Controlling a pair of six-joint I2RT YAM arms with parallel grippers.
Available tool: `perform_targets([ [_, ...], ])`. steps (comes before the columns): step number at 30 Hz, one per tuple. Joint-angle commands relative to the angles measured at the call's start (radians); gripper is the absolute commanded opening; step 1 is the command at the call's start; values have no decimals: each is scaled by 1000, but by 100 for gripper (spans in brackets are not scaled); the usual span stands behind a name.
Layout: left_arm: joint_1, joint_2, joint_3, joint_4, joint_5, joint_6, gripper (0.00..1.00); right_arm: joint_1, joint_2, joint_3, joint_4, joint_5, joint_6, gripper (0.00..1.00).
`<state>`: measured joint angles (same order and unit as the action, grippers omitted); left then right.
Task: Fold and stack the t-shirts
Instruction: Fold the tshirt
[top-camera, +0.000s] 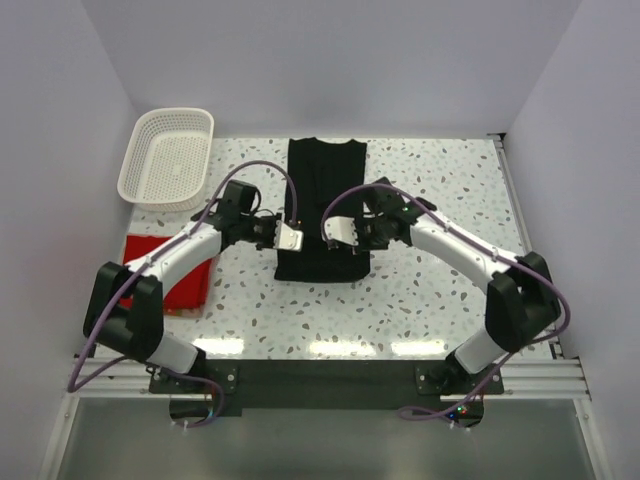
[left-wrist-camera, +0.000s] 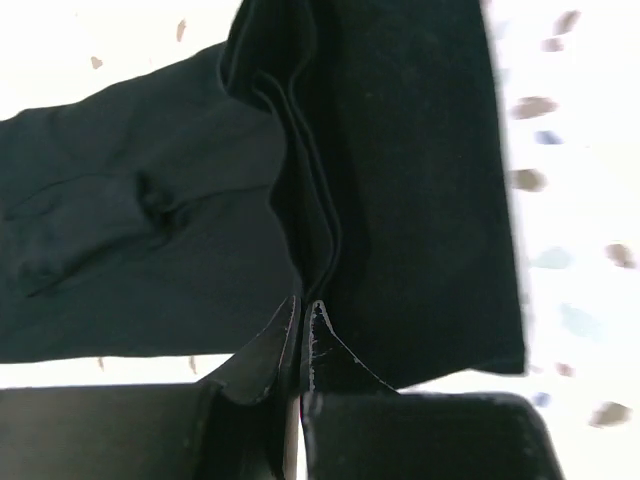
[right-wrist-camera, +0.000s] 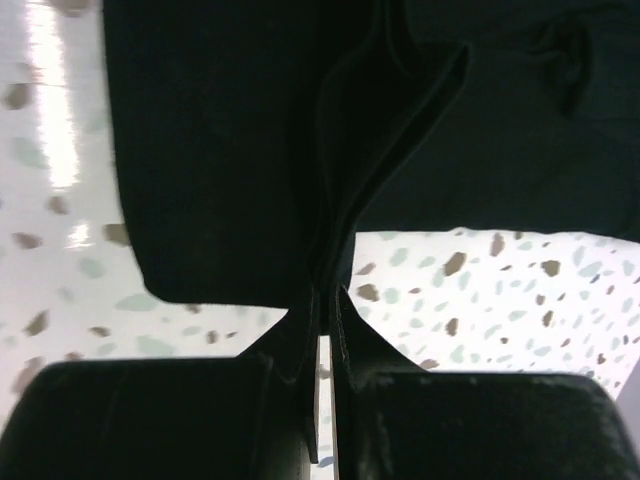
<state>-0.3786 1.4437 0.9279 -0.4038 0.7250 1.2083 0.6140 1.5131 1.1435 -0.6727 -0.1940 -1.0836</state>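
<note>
Nearest, in each wrist view, the jaws are clenched on a pinched-up ridge of the black t-shirt (left-wrist-camera: 420, 200), left and right alike. It lies as a long narrow strip in the middle of the bench (top-camera: 440, 180); the red t-shirt (top-camera: 190, 285), seemingly folded, sits at the left edge. Likely step: the crosswise fold. The next move seems to call for raising both pinches level and together, then carrying one end over the other
</note>
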Motion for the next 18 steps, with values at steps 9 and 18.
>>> perform_targets([
  [9,72,317,302,169,17,77,0,-149,341,346,107,-58,-176,0],
  [18,92,466,379,296,-12,50,0,-194,499,472,145,-51,-196,0],
])
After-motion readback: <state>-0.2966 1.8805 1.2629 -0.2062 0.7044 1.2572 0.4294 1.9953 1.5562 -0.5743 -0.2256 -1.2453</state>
